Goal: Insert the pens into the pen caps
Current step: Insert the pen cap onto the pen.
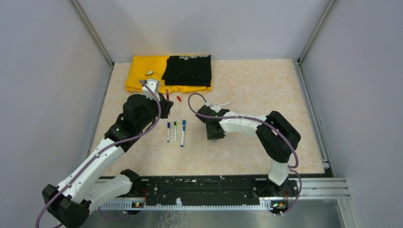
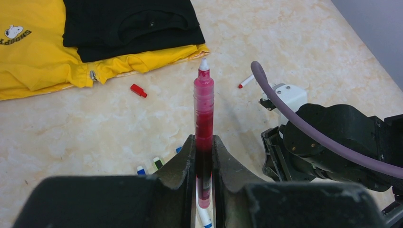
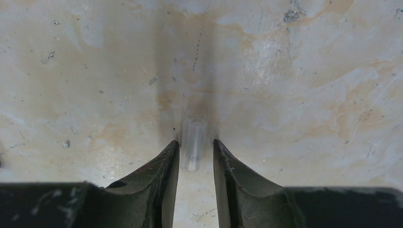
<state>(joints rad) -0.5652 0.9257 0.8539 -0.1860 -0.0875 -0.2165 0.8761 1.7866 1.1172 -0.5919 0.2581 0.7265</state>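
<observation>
Well, over on my left side, my left gripper (image 2: pixel 203 148) is clamping narrow on the red pen (image 2: pixel 204 107). The fingers are pressing both sides of its barrel, and the pen is sticking out ahead with its white tip bare. Beyond it a yellow shirt (image 2: pixel 33 61) and a black shirt (image 2: pixel 128 23) are lying at the far edge of the table (image 1: pixel 266 85), black on top of yellow. A red cap (image 2: pixel 138 90) is lying alone near the yellow hem. Three white pens (image 1: pixel 175 131) are lying side by side between my arms (blue, green and blue ends). Further right, a white pen with a red tip (image 2: pixel 246 81) is lying loose. My right gripper (image 3: pixel 196 145) is hanging low over the tabletop, its fingers standing narrowly apart around a small clear tube (image 3: pixel 193 152) (too blurred to tell whether it is a cap), with a sliver of gap on either side.
</observation>
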